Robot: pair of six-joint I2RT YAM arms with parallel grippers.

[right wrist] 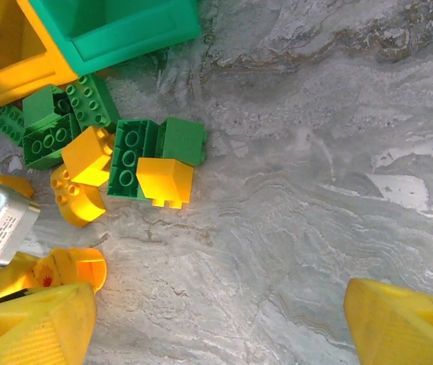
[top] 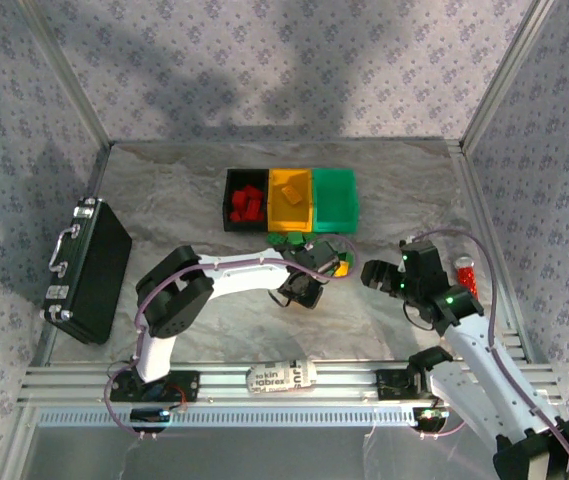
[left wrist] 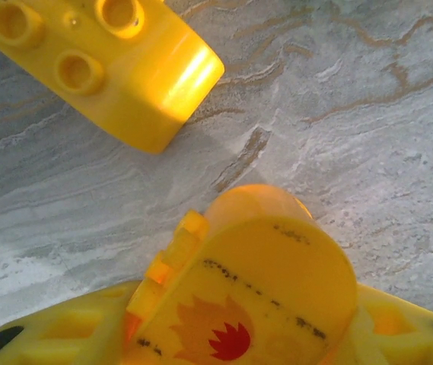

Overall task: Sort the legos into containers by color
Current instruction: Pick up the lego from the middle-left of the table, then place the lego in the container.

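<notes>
Round piece [left wrist: 269, 293] pinched by left end effector [left wrist: 231, 346] on the desk [left wrist: 353, 114]
Held by its sides, likely for the orange bin [top: 289, 205]; right end effector [right wrist: 216, 323] hangs spread, free for the green and yellow legos [right wrist: 125, 156] heaped beside it

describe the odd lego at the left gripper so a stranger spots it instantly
Find the three joined bins at the back of the table, then the heap of green and yellow bricks just in front. At the heap's near side, between the left gripper's fingers, is the round yellow piece: a flame is printed on its flat face, unlike the plain studded bricks.
</notes>
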